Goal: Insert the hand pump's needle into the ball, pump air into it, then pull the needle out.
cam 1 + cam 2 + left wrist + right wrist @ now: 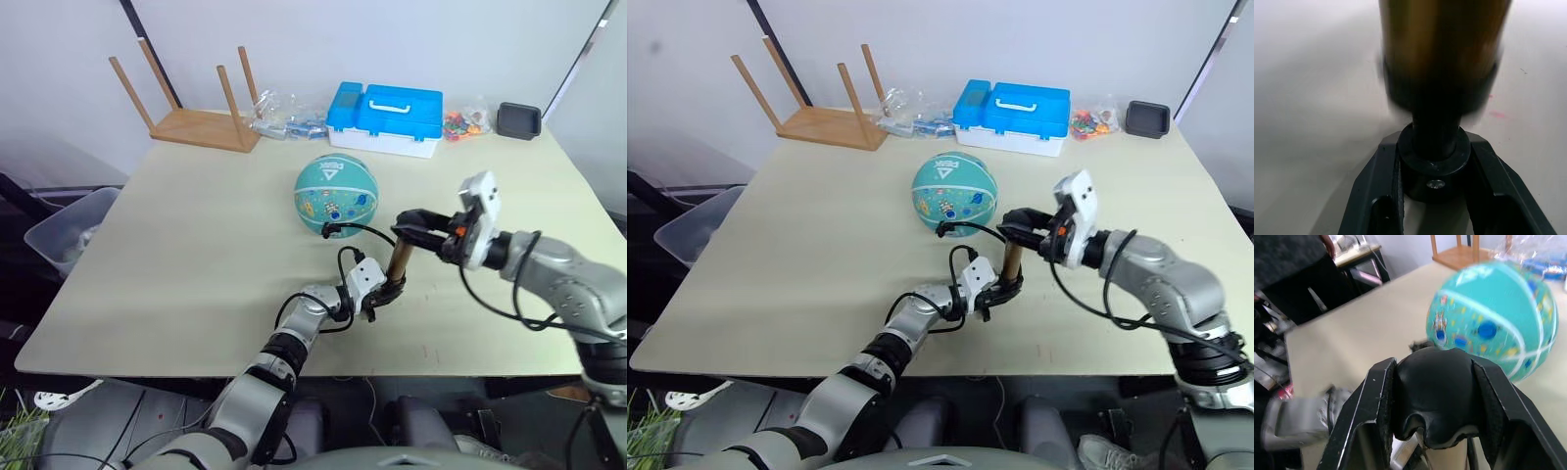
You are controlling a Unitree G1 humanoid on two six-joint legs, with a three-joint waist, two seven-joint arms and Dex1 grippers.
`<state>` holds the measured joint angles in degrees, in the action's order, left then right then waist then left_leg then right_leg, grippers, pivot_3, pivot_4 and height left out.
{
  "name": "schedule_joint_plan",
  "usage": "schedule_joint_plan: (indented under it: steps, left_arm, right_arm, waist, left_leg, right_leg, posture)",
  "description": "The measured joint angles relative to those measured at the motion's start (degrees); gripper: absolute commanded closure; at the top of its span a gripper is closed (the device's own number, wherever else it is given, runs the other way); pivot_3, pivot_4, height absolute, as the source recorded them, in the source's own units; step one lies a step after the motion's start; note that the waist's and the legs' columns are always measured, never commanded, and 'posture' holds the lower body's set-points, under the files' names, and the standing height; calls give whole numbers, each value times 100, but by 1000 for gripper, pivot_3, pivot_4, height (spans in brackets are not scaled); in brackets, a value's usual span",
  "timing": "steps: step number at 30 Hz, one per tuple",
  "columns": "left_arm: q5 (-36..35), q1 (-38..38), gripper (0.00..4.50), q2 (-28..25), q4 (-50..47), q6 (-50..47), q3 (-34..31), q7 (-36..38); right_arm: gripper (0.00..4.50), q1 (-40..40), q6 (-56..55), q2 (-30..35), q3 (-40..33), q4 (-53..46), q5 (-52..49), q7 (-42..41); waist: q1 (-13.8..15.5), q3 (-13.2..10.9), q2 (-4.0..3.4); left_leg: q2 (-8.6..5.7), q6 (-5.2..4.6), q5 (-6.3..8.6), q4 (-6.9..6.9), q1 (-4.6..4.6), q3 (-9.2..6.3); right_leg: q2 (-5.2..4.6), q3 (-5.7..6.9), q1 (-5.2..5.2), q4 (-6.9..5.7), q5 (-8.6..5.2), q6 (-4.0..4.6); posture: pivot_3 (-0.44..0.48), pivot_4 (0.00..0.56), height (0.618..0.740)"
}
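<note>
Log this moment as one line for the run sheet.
left end effector: shut on hand pump base | right end effector: shut on pump handle | hose runs to ball | pump upright on table

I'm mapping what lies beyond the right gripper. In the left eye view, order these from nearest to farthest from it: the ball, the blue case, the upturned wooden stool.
From the right gripper, shut on the hand pump handle:
1. The ball, on the table just to the gripper's left.
2. The blue case, at the table's far edge.
3. The upturned wooden stool, at the far left corner.
</note>
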<state>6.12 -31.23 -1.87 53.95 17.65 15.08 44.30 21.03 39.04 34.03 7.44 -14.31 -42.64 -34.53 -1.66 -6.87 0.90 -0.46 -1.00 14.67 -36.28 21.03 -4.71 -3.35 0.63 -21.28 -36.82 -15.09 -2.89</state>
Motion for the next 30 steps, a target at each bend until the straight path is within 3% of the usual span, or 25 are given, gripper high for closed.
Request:
schedule_joint_plan:
  steps: [5, 10, 15, 17, 24, 30]
  left_arm:
    - [-2, 15, 3410, -33, -12, -33, -3, -33]
    - [-8, -18, 3410, 27, -27, -16, 17, -12]
    - [-38, -98, 3410, 120, -42, 41, 65, 103]
    - [-84, -125, 3410, 143, -42, 71, 63, 113]
    - [-144, -147, 3410, 145, -40, 99, 61, 115]
    - [-145, -165, 3410, 139, -34, 129, 72, 166]
  right_arm:
    - [2905, 11, -222, -125, 55, 25, 322, -159]
    - [2905, 142, 305, 159, -289, -254, 106, -225]
    - [2905, 560, 1327, 630, -793, -545, -637, -147]
    - [2905, 1173, 1964, 934, -1216, -580, -1378, 69]
    - [2905, 2452, 2868, 1336, -2003, -317, -2971, 897]
    - [2905, 2536, 3055, 1473, -2018, -253, -3322, 1159]
  waist:
    - [-37, 3, 3]
    - [0, -29, -17]
    - [114, -83, -63]
    - [130, -124, -85]
    - [143, -165, -53]
    - [144, -180, -37]
  left_leg:
    - [8, 1, 1, 11, -27, -1]
    - [-1, 2, 1, 9, -6, 1]
    - [-26, 2, 0, -11, 73, -9]
    - [-39, 1, -1, -14, 82, -7]
    - [-40, 0, -1, -17, 88, -12]
    - [-43, 0, -1, -17, 93, -9]
  right_leg:
    - [2, 0, 15, 1, -2, 2]
    - [-12, 0, 5, 2, -1, 1]
    - [-34, 12, -50, 2, 17, 23]
    - [-50, 11, -56, 2, 21, 15]
    - [-54, 18, -56, 3, 22, 14]
    - [-61, 19, -57, 4, 23, 11]
  posture:
    - [0, 150, 740]
    - [0, 150, 740]
    - [0, 150, 740]
    - [0, 150, 740]
    - [0, 150, 740]
    - [0, 150, 740]
